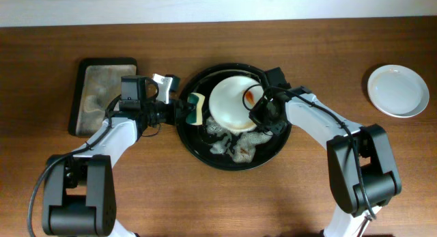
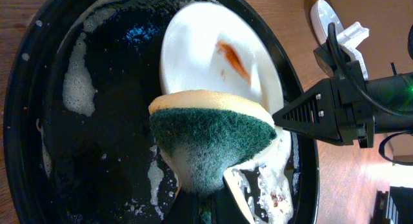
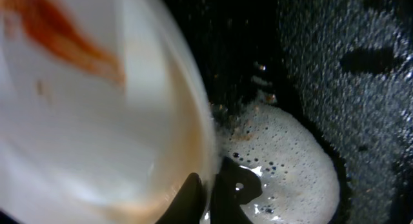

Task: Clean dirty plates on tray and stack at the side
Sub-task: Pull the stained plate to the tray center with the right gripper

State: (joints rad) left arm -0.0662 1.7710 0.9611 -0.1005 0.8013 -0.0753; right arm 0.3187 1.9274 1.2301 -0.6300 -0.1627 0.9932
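A round black tray (image 1: 193, 138) with soapy foam sits mid-table. A white dirty plate (image 1: 231, 104) with an orange-red smear is held tilted over it. My right gripper (image 1: 258, 107) is shut on the plate's right rim; in the right wrist view the fingers (image 3: 208, 197) pinch the plate (image 3: 84, 114) edge. My left gripper (image 1: 183, 110) is shut on a yellow-and-green sponge (image 1: 197, 108) just left of the plate. In the left wrist view the sponge (image 2: 213, 137) overlaps the plate's (image 2: 206, 53) lower edge; the fingers are hidden under it.
A clean white plate (image 1: 398, 90) lies at the far right. A dark rectangular tray (image 1: 95, 93) with cloudy residue lies at the left. Foam (image 1: 235, 147) covers the round tray's lower part.
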